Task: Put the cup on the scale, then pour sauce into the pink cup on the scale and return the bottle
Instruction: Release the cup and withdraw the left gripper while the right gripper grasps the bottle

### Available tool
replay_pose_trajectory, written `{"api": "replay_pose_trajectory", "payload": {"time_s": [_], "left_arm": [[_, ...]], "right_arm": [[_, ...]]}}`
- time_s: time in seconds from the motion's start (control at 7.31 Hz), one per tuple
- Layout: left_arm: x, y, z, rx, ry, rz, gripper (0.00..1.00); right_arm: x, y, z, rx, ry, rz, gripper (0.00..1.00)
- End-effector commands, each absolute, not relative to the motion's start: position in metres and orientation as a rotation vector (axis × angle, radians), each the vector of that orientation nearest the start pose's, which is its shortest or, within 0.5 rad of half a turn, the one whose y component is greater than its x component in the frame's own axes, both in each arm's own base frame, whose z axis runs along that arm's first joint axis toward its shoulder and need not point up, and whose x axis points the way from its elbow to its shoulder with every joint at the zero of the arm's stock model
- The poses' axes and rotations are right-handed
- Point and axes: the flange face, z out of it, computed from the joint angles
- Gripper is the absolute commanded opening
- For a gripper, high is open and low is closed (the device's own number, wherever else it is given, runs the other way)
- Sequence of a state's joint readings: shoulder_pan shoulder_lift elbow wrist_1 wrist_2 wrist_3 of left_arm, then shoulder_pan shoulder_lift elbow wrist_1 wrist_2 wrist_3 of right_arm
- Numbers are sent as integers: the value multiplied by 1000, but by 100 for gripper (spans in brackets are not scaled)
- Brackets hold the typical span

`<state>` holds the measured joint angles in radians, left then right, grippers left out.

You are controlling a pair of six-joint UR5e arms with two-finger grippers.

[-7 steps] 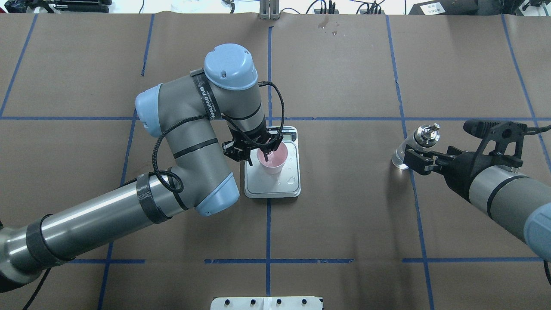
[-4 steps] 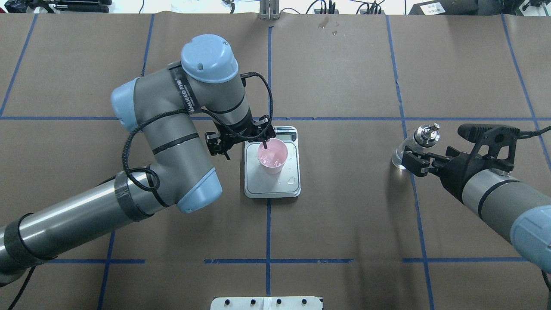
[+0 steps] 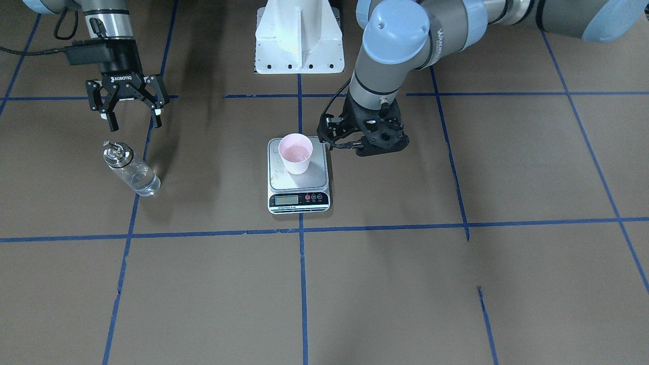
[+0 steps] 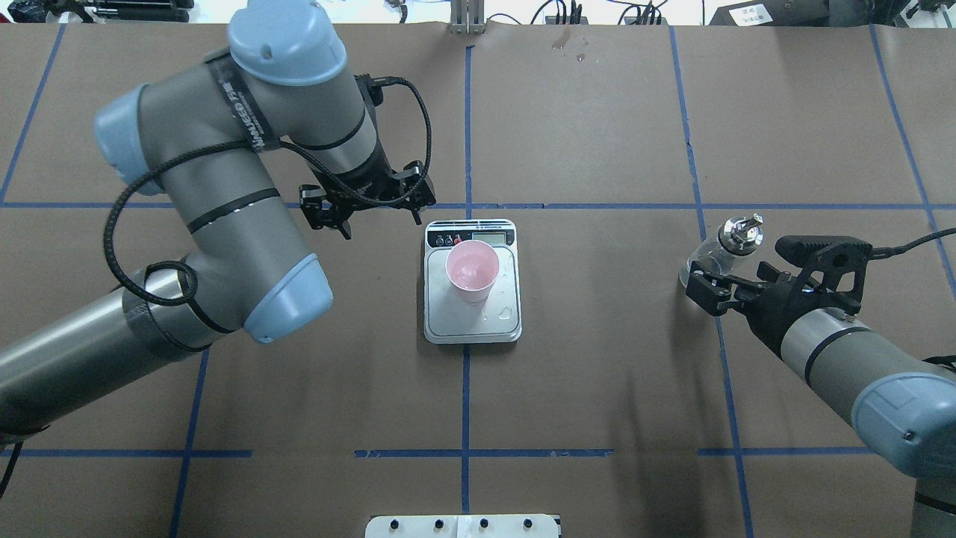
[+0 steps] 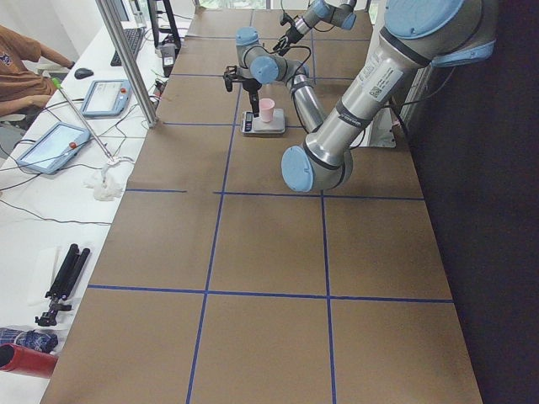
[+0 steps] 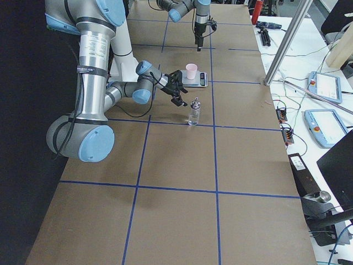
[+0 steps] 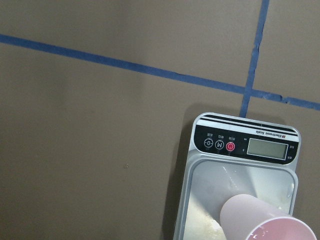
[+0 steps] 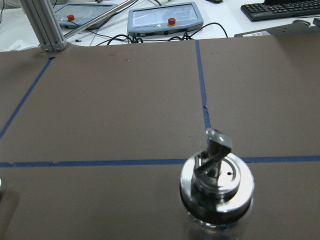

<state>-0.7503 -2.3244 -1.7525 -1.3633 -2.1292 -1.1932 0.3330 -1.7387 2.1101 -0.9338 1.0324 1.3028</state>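
Overhead exterior: my left arm has swung off toward the far left corner of the surface, with the left gripper spread wide and empty. The scale sits midway between the side edges, and the cup stands freed and upright on its platform. Step one looks done. Toward the right edge, my right gripper, jaws wide, has edged closer to the bottle but is not yet around it. I judge the pour comes next. The scale's display is unreadable, the sauce level barely shows, and whether the cup holds liquid is unclear.
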Motion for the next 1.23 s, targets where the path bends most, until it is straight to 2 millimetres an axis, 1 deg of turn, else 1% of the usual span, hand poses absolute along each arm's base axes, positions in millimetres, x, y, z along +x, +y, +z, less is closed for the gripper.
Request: {"api": "replay_pose_trajectory", "payload": {"time_s": [0.0,0.14,0.27,0.41,0.55,0.68,0.82,1.1], "left_arm": [[381,-518,177,-21,853,-99,100],[366,-517,192,-4,843,-80,100],[357,-520,200,7,835,-72,100],[339,-518,216,21,812,-33,100],[317,-519,230,46,793,4,100],[305,-525,233,62,787,15,100],[301,-526,240,62,781,17,100],[289,-532,242,71,774,-5,100]], "right_arm": [[-347,-315,444,806,-790,344,100],[-350,-313,449,822,-777,345,100],[-355,-315,457,837,-755,344,100],[-357,-315,459,844,-746,330,100],[-359,-316,465,842,-733,324,100],[-364,-316,466,847,-731,325,100],[-375,-321,468,853,-729,331,100],[-387,-326,477,869,-703,333,100]]}}
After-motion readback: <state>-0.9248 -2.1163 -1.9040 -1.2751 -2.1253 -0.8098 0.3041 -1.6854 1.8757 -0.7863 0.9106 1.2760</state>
